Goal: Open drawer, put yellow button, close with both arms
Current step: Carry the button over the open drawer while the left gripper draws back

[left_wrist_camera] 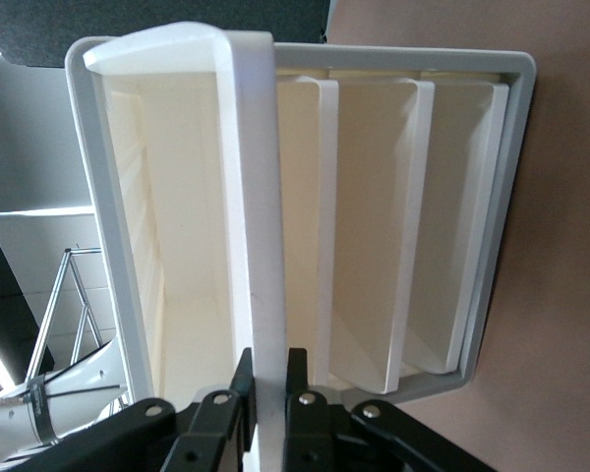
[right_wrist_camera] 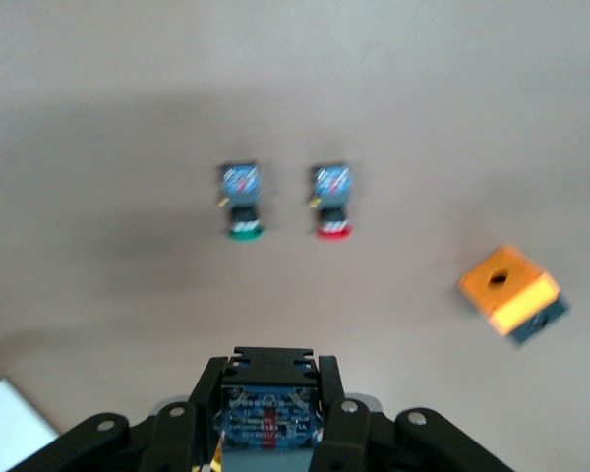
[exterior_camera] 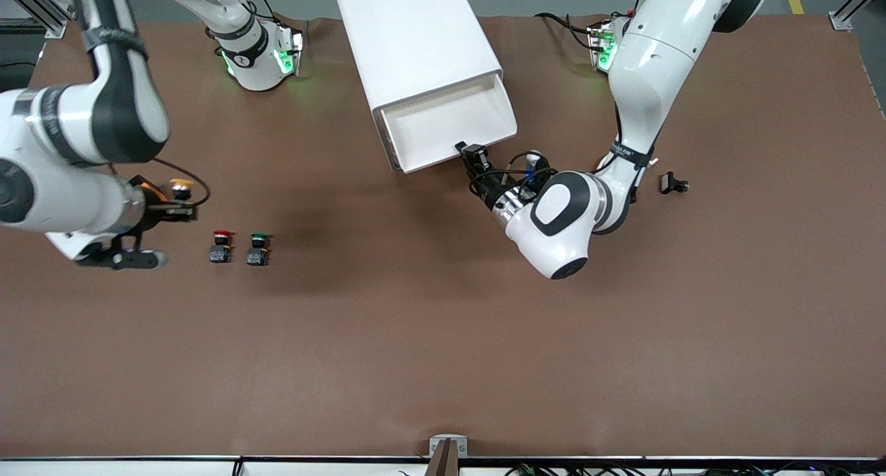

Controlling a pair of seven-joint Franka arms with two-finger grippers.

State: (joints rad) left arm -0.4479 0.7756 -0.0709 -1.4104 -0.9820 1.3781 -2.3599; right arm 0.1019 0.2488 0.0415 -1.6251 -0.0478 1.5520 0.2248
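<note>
The white cabinet stands between the arm bases with its drawer pulled out. My left gripper is shut on the drawer's front wall; in the left wrist view its fingers clamp that wall from both sides. My right gripper is near the right arm's end of the table, shut on the yellow button, held high above the table. In the right wrist view only the button's dark blue body shows between the fingers.
A red-capped button and a green-capped button stand side by side near my right gripper. An orange box lies by them. A small black part lies toward the left arm's end.
</note>
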